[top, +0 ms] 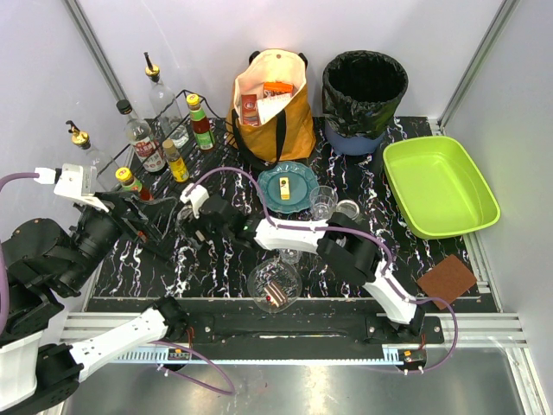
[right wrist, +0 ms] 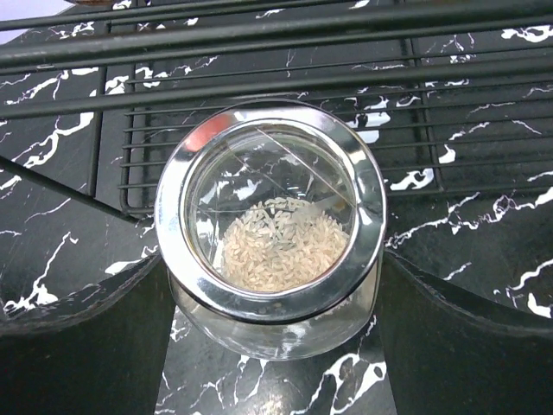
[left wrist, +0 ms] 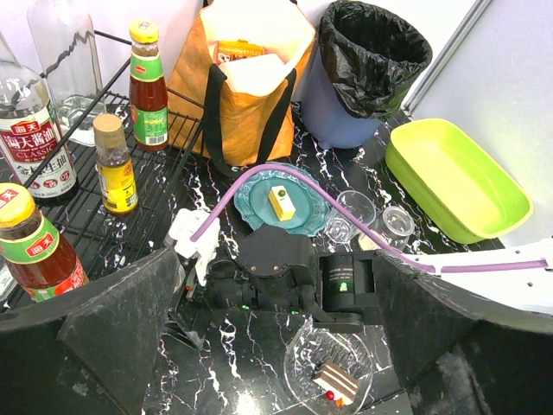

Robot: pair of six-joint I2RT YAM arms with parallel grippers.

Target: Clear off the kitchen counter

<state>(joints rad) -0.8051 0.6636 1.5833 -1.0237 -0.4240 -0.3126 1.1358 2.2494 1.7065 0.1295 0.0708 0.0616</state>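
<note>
The black marble-veined kitchen counter [top: 406, 251] carries a teal plate [top: 302, 183] with a yellow block, a clear glass [top: 323, 201], a small clear cup [top: 348, 209] and a glass dish with a cake slice [top: 274, 285]. My right gripper [right wrist: 272, 259] is shut on a glass jar of rice with a chrome lid [right wrist: 272, 220], low over the counter at the front edge of the black wire rack [right wrist: 285, 52]. In the top view the right gripper [top: 186, 223] reaches far left. My left gripper [left wrist: 276, 259] is open and empty, just left of it [top: 149, 226].
The wire rack [top: 168, 138] holds several sauce bottles at back left. An orange tote bag [top: 272, 104], a black-lined bin [top: 365, 86] and a lime-green tray [top: 439, 186] stand at the back and right. A brown sponge [top: 446, 279] lies at front right.
</note>
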